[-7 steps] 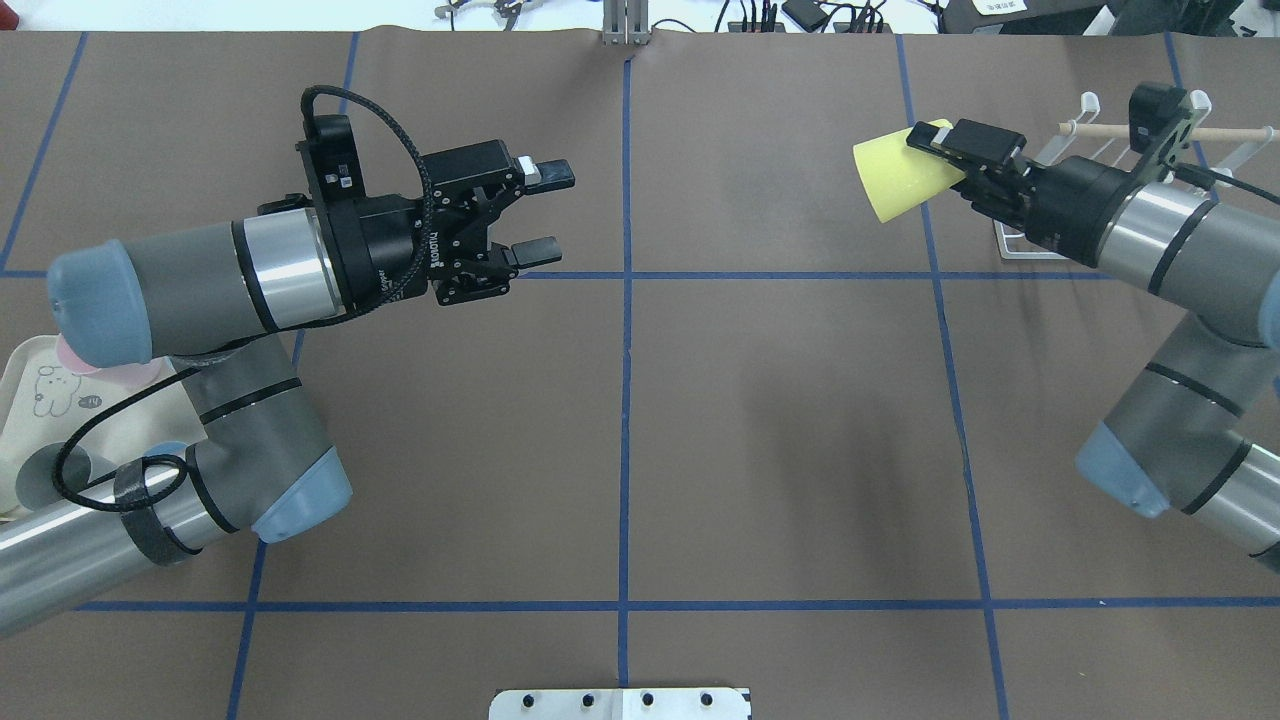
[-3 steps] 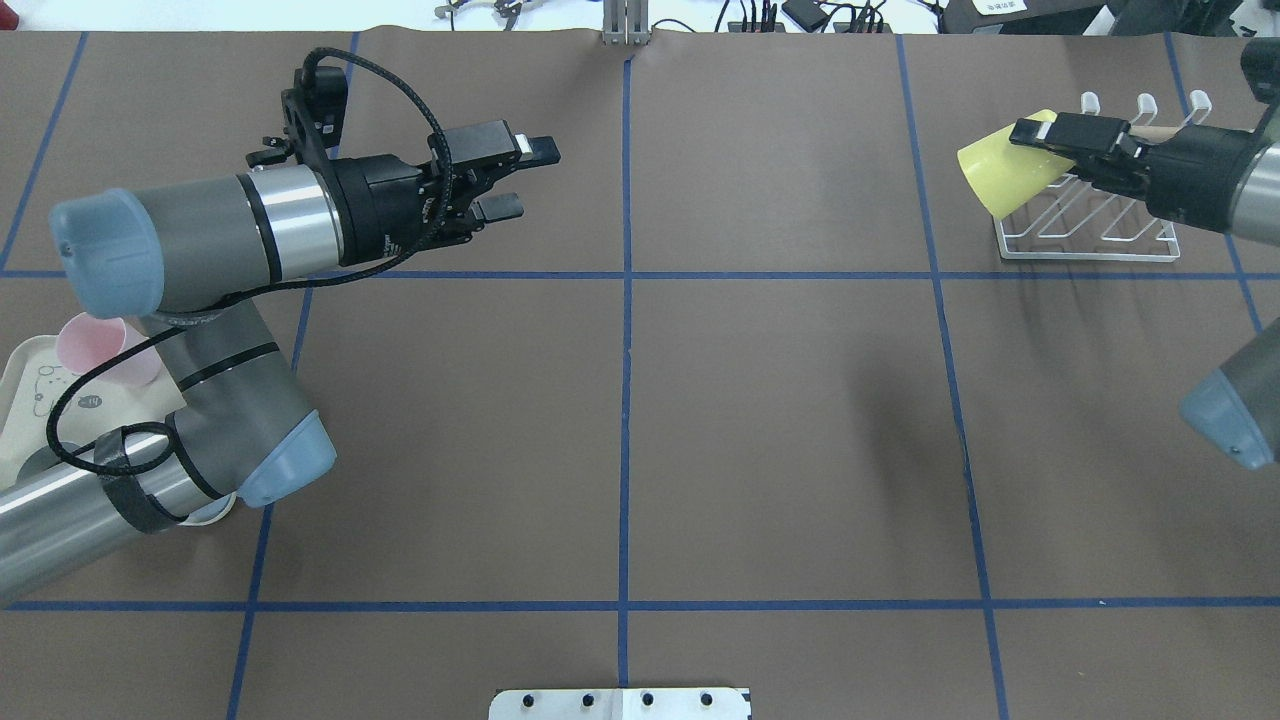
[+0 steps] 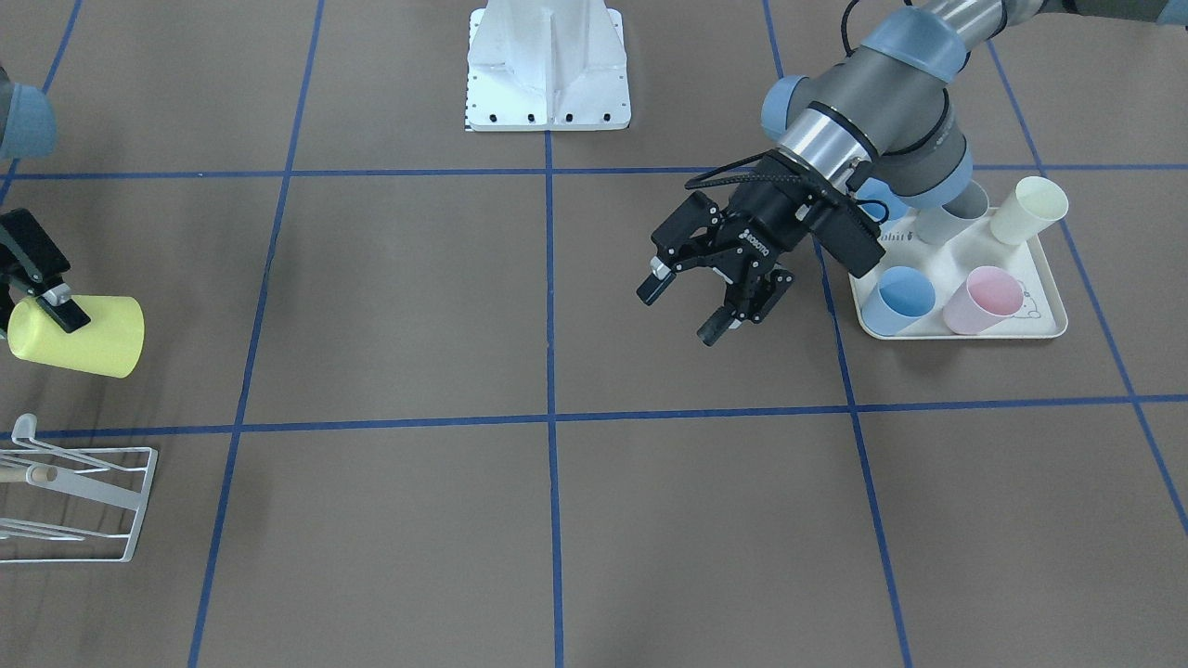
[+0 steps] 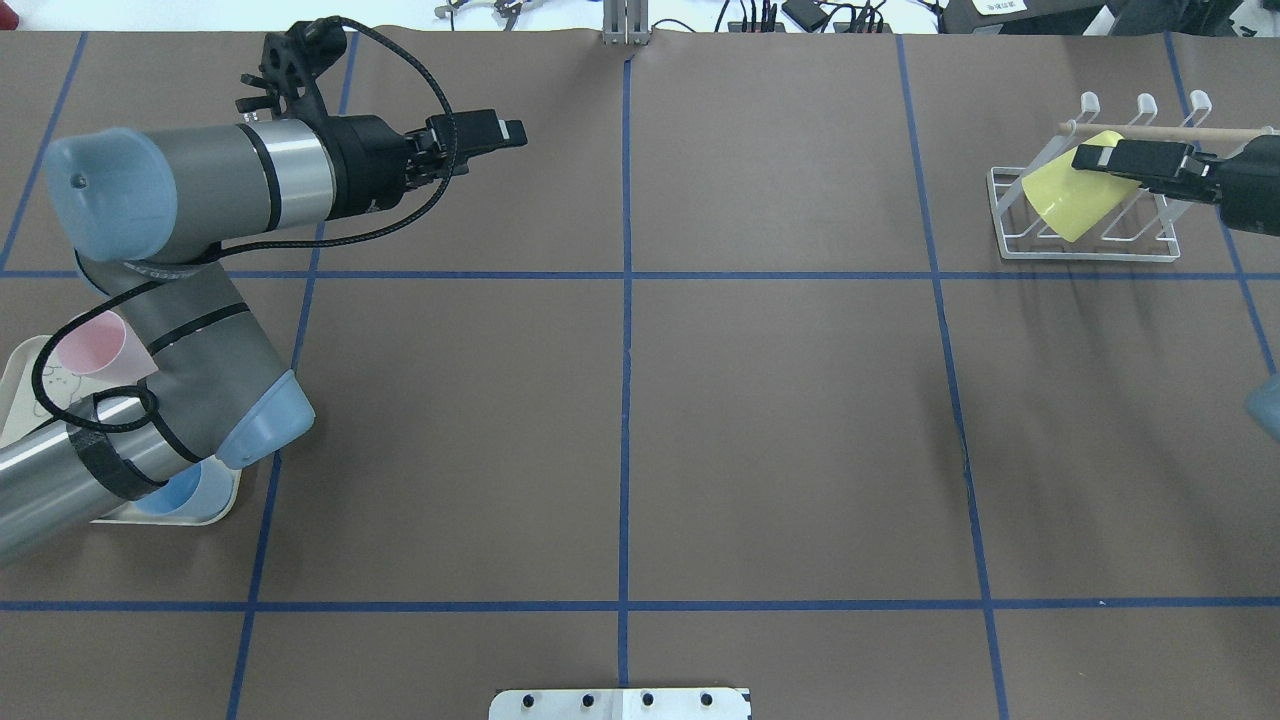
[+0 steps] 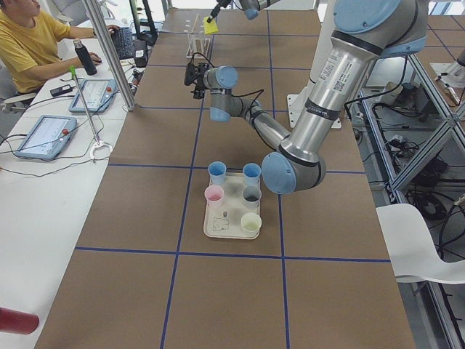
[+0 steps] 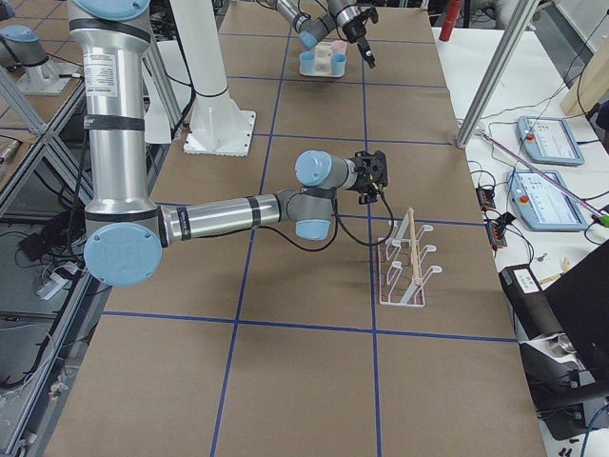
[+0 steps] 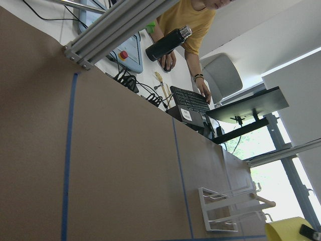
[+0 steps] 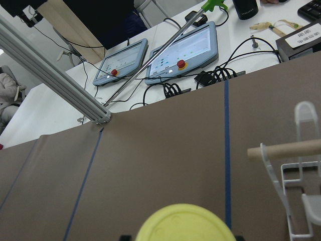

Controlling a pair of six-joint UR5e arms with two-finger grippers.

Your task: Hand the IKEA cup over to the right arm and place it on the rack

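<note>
Yellow cup (image 4: 1075, 200), tilted, sits clamped in the right gripper (image 4: 1092, 165) at the upper right of the overhead view, overlapping the white wire rack (image 4: 1010, 250). Right of centre in the front-facing view, the left gripper (image 3: 680, 311) is empty, fingers spread apart.

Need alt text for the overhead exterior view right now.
At far right, the right arm holds a yellow cup in its jaws above the white wire rack. At left, the left arm hangs empty over the brown table, partly covering a tray holding a pink cup.
</note>
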